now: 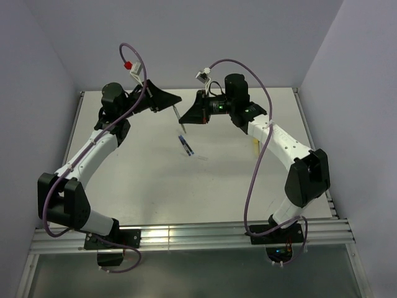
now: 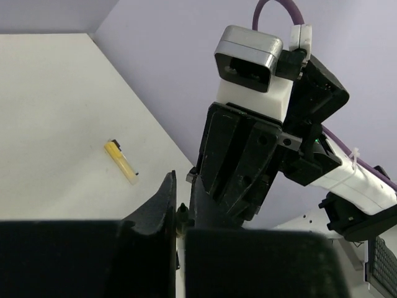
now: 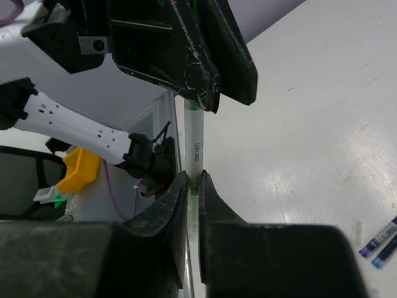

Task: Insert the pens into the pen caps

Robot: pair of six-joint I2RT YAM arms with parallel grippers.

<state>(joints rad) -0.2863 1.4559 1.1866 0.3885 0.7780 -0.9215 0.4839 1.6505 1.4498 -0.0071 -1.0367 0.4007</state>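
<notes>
A white pen [image 3: 194, 139] hangs in the air between my two grippers, above the middle back of the table [image 1: 149, 180]. My right gripper [image 3: 193, 180] is shut on its lower part, where a green band shows. My left gripper [image 3: 208, 93] is shut on its upper end. In the left wrist view only a small dark tip [image 2: 178, 210] shows between the left gripper's [image 2: 180, 208] fingers. From above, the left gripper [image 1: 177, 101] and the right gripper [image 1: 185, 121] nearly meet. A dark blue pen [image 1: 186, 146] lies on the table below them. A yellow object lies apart.
The yellow object lies at the table's right, beside my right forearm [image 1: 279, 139]. The dark blue pen [image 3: 378, 239] lies below and to the right of the right gripper. Purple cables [image 1: 139, 59] arch over both wrists. Walls close the table on three sides.
</notes>
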